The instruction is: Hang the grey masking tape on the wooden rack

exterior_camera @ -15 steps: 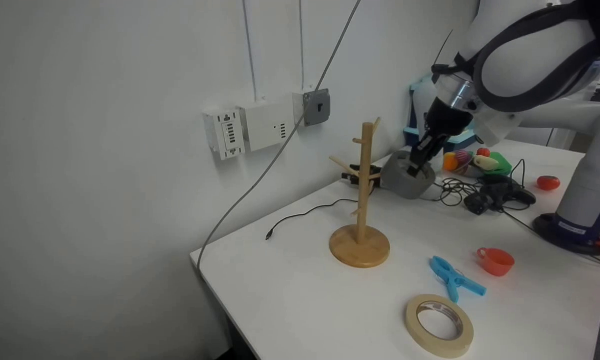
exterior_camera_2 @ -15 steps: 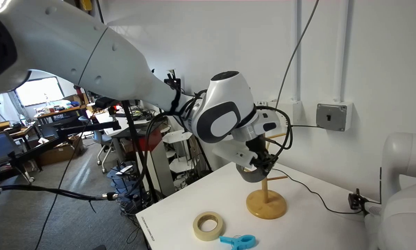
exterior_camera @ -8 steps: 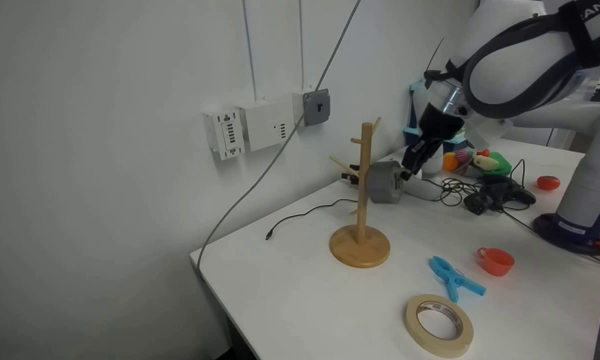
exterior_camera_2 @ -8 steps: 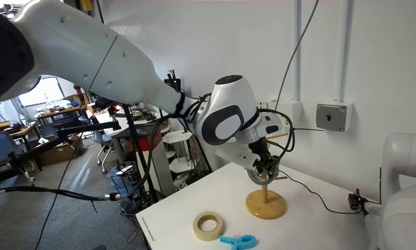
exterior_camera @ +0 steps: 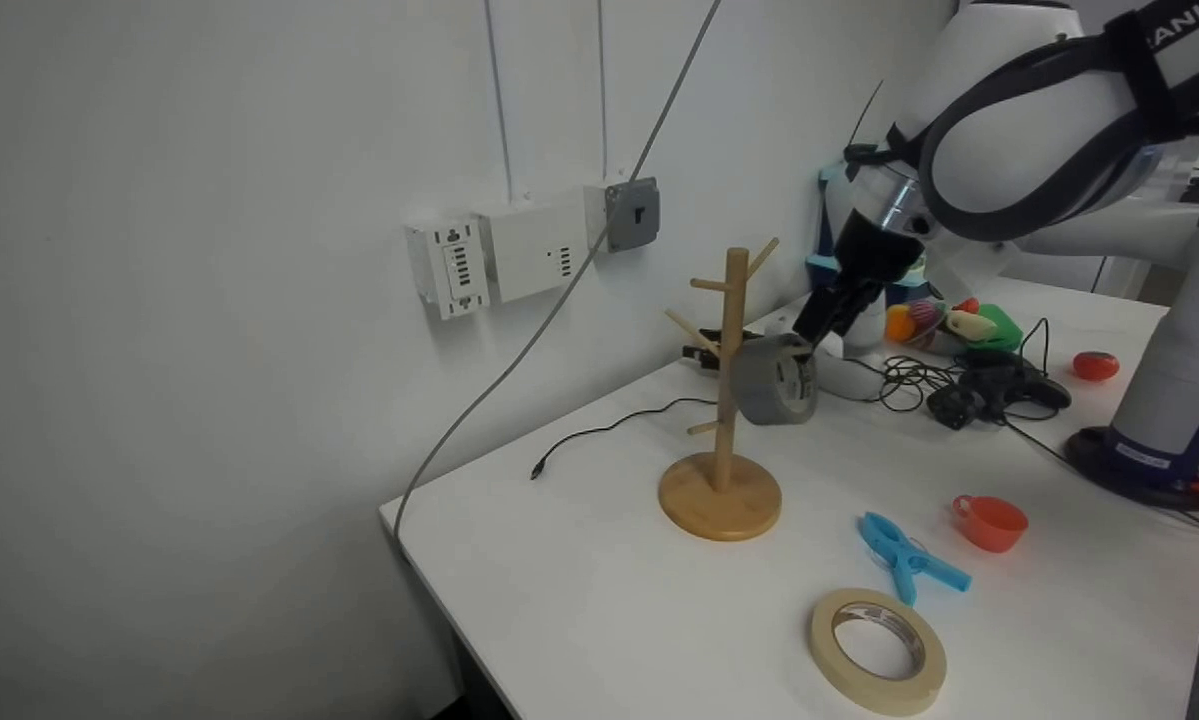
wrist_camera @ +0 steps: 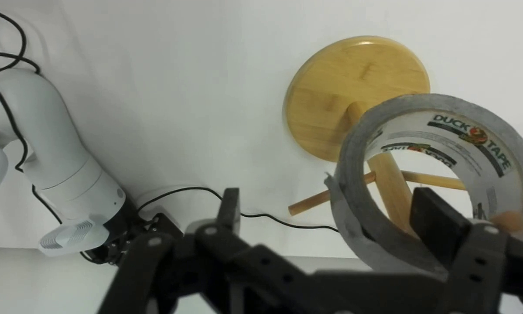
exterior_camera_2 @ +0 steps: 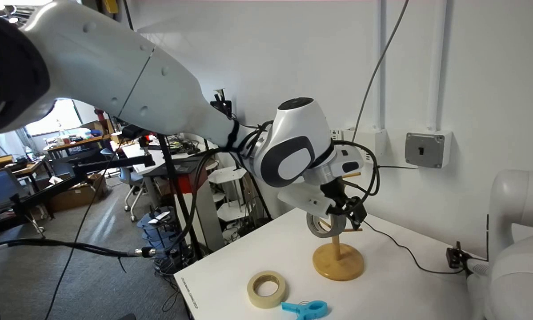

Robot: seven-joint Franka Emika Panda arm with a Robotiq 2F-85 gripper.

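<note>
Grey duct tape (exterior_camera: pixel 759 385) is sitting right beside the post of the wooden rack (exterior_camera: pixel 726 430), below the rack's top and above its round base. In the wrist view the ring is tilting, and the rack's post is showing through the hole along with parts of two side pegs. A blurred peg tip is also appearing against the ring's printed inner wall; whether the tape's weight is resting on that peg, I cannot tell.

The gripper (wrist_camera: pixel 326 198) is hovering close by the rack, released, its fingers standing wide apart. One finger (wrist_camera: pixel 438 222) is overlapping the tape's hole; whether it is poking inside or only passing in front, I cannot tell. The other finger (wrist_camera: pixel 230 205) is standing well apart from the tape, so the roll is lying off toward one side of the gap. In an exterior view the fingertips are hanging at the tape's upper edge, on the side away from the rack's post.

The rack is standing on a white table (exterior_camera: pixel 579 560). Well apart from its base, a cream-white tape roll (exterior_camera: pixel 845 672) is lying flat, with a blue clamp (exterior_camera: pixel 899 555) just beside it. A red cup (exterior_camera: pixel 994 525) is sitting farther from the rack than the clamp.
</note>
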